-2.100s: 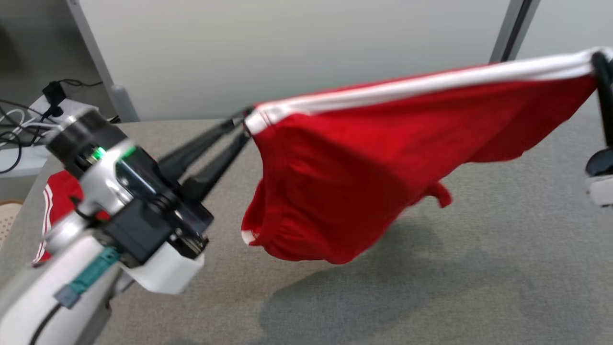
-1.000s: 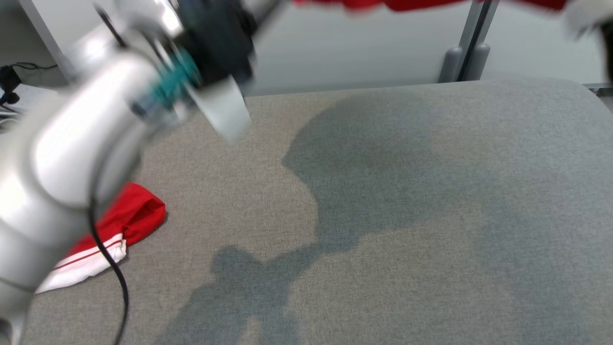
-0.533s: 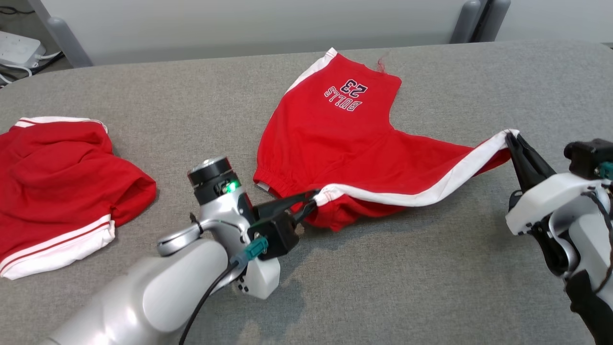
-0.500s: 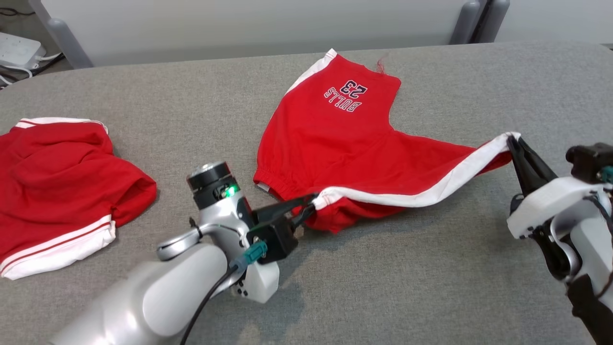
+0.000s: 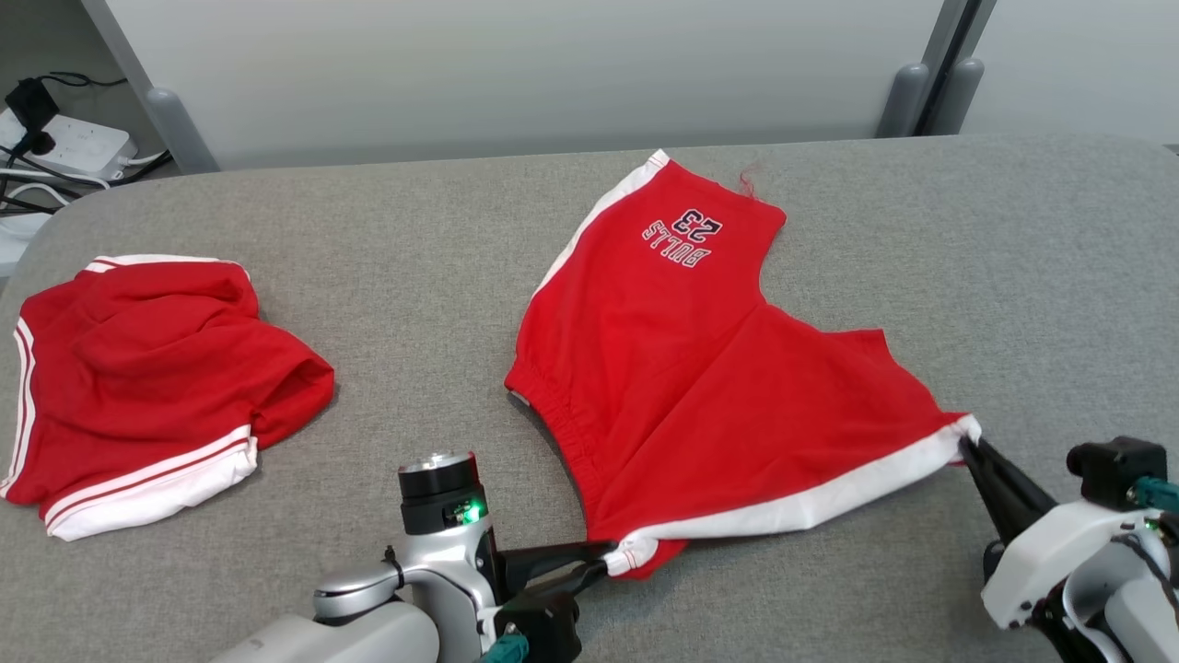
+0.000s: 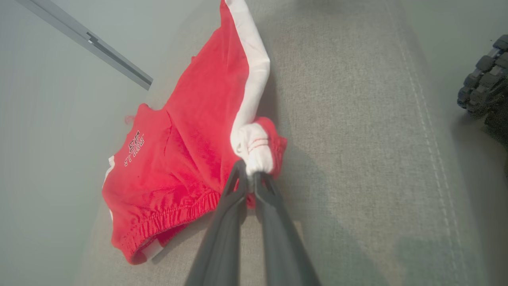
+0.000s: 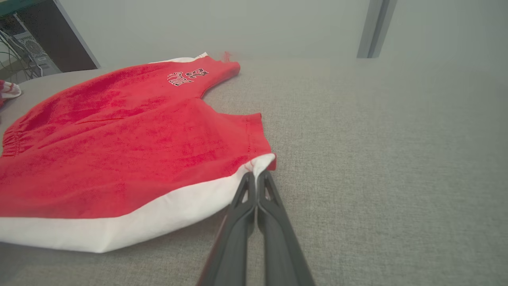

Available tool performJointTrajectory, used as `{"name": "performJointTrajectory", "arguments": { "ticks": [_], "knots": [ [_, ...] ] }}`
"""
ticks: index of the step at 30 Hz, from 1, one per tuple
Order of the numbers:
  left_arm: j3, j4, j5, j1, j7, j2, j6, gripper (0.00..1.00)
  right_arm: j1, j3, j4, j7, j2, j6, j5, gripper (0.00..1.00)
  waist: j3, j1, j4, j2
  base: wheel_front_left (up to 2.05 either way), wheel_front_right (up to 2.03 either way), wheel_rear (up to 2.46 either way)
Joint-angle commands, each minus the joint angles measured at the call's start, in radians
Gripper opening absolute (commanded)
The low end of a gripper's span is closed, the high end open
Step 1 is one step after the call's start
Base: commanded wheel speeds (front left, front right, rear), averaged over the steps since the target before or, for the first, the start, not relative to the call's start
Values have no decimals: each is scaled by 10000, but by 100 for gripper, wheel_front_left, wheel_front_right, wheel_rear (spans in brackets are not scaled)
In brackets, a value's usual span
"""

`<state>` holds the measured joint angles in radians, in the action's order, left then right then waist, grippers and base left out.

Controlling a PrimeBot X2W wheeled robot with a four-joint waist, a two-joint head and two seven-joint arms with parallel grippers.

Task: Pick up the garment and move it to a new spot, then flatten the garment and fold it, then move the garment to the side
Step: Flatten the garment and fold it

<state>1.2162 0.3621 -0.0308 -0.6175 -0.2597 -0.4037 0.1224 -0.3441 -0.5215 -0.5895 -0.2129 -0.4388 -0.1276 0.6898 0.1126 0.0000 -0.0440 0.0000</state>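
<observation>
The red shorts bear "BULLS 23" in dark letters, upside down in the head view.

Garment: bright red, white side band w/ thin red lines at corner, dark navy "BULLS 23" print. Other garment: red too, white hem w/ red pinstripes. Tabletop: mid-grey, fine woven speckle. Wall: pale grey, plain.
</observation>
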Motion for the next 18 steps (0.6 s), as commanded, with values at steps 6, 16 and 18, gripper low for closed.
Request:
{"name": "performJointTrajectory", "arguments": {
  "ticks": [6, 16, 18],
  "knots": [
    [262, -234, 118, -41, -20, -352, 62, 0, 1055, -71, 1170, 1115, -568, -31, 362, 0, -84, 0, -5, 0, 0, 0, 0],
    [625, -95, -114, 61, -20, -293, 80, 0, 2403, 683, 3275, 2993, -749, -31, 564, 0, -26, 0, -104, 0, 0, 0, 0],
    [633, -61, 40, 298, -20, -226, 80, 0, 2578, 870, 3587, 3243, -702, -31, 508, 0, -28, 0, -144, 0, 0, 0, 0]
  ]
}}
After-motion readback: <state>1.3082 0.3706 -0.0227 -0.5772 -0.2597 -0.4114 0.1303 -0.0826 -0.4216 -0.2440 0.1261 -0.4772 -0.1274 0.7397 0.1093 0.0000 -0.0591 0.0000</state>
